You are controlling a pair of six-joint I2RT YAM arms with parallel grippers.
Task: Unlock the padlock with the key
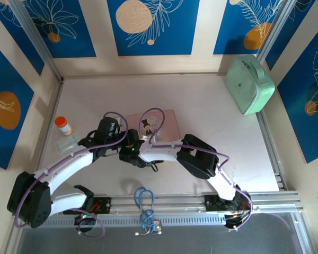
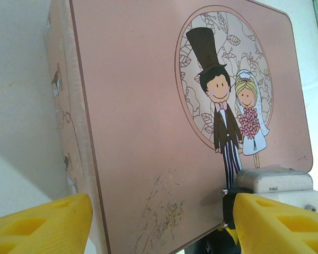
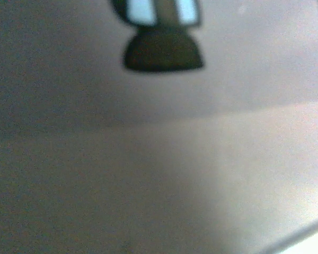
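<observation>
The left gripper (image 2: pixel 159 227) stood with its yellow fingers (image 2: pixel 42 225) spread apart, astride the near corner of the pink picture tin (image 2: pixel 148 106). The right gripper (image 1: pixel 132 144) sat low at the tin's near edge, and its finger state could not be determined. The padlock's position could not be made out.
</observation>
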